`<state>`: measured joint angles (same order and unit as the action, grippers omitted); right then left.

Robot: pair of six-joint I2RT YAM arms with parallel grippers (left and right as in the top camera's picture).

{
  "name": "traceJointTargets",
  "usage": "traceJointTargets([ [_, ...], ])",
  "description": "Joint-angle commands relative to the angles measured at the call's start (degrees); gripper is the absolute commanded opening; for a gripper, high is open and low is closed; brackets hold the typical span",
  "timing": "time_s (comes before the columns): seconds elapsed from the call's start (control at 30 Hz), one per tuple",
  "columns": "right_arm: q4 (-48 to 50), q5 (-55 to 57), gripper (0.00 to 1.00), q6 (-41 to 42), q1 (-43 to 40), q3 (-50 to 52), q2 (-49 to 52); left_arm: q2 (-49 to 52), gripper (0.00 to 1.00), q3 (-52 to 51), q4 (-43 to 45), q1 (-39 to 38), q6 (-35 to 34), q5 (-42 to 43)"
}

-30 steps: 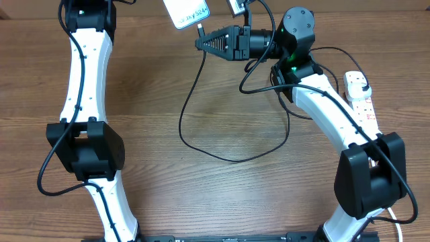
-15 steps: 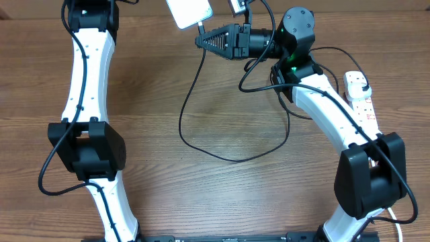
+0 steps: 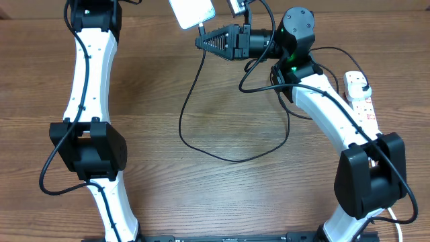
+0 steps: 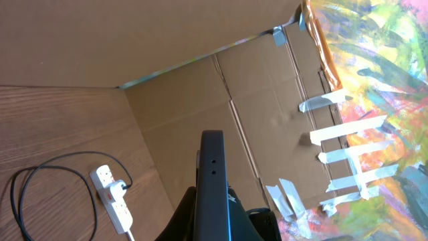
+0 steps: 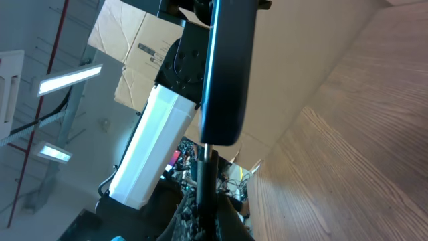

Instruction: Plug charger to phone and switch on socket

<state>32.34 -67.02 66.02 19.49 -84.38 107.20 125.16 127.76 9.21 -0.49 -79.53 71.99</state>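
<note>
The phone hangs above the table's far edge with its pale face up. My left gripper is shut on it, and the left wrist view shows the phone as a dark edge-on bar. My right gripper is shut on the connector end of the charger. In the right wrist view the connector meets the lower end of the phone; whether it is seated I cannot tell. The black cable loops over the table to a plug in the white socket at the right.
Cardboard walls with tape strips stand behind the table. The socket lies along the right edge, its thick white cord trailing toward the front. The cable loop lies across the middle of the table between both arms.
The phone has shifted slightly right with the left arm, and about as much of its face shows. The right gripper and the cable loop have stayed put.
</note>
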Motion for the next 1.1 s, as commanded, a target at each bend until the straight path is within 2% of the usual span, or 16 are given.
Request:
traceJointTargets([
  [0.0,0.35,1.42,0.04,0.22,-0.04,-0.92,-1.64,-0.76,0.04,0.85,0.44,-1.38,-0.2,1.16],
  [0.4,0.02,0.37,0.04,0.37,-0.04,-0.92,-1.64,-0.76,0.04,0.85,0.44,-1.31,-0.17,1.16],
  [1.07,-0.31,0.52,0.04,0.37,-0.04,-0.92,-1.64,-0.76,0.05,0.85,0.48,-1.46,1.84,9.51],
])
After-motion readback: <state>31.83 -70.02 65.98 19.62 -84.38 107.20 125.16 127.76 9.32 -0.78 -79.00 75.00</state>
